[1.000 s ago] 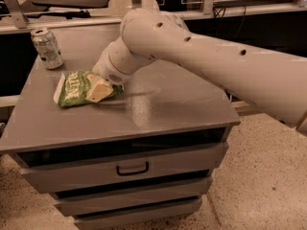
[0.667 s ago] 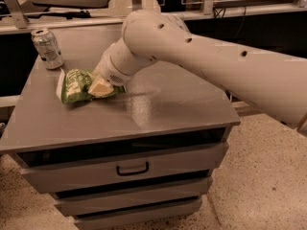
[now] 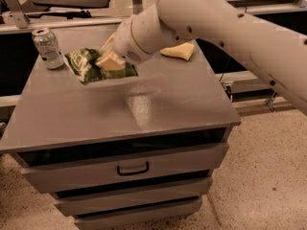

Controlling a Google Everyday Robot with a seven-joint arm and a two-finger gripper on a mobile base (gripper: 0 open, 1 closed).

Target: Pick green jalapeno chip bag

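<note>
1. Nearest are the drawers [image 3: 133, 168] under the desk [image 3: 158, 104]; all are closed.
2. Further back over the left part of the desk is the green chip bag [image 3: 85, 63], crumpled and held in the gripper above the surface.
3. The gripper [image 3: 111, 61] is closed on the right end of the bag and touches it. The jaws are shut and holding the bag.
4. The arm [image 3: 230, 28] comes in from the right side, above the desk.
5. The soda can [image 3: 48, 48] stands just to the left of the bag, and the yellow sponge [image 3: 178, 51] lies behind the wrist, apart from the bag.
6. Judgement: the reach is done, the grasp is made, and lifting the bag off the desk is under way.
</note>
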